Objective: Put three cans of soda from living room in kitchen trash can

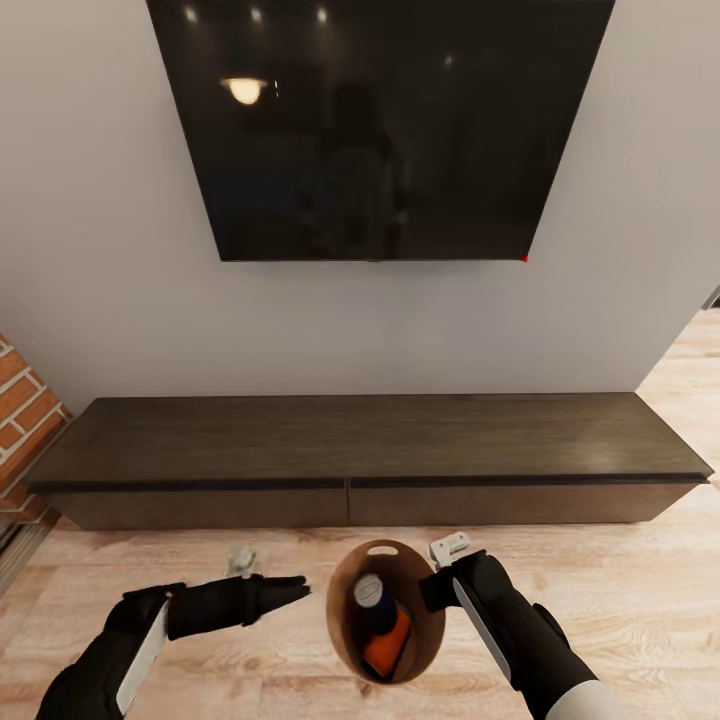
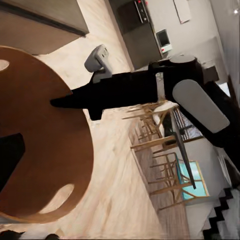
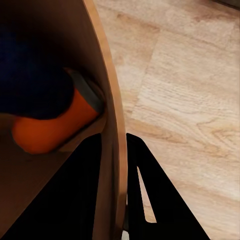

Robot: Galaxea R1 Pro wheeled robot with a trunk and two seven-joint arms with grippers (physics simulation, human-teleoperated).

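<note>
Head view: the tash can (image 1: 345, 620) is seen at the lower centre of the frame, held above a light wood plank floor (image 1: 620, 580). A blue can (image 1: 372, 600) with a grey top and an orange can (image 1: 388, 645) are seen lying inside it against its brown interior; a third can cannot be made out. An oval handle slot is visible at the far rim.

At the lower right of the frame the right gripper (image 1: 440, 585) is placed at the bin's rim. In the right wrist view the rim wall (image 3: 112, 150) is seen pinched between the two dark fingers (image 3: 150, 200), one inside and one outside, with the orange can (image 3: 55, 127) lying just behind the wall.

At the lower left of the head view the left gripper (image 1: 285, 590) is pointed toward the bin, just beside it and apart from it; its fingers are spread wide open, with nothing between them. In the left wrist view the bin's brown surface (image 2: 55, 145) is shown near the frame's left.

A long dark wood cabinet (image 1: 370, 450) is set across the middle, a black wall-mounted screen (image 1: 380, 120) above it, and red brickwork (image 1: 25, 410) at the left edge.
</note>
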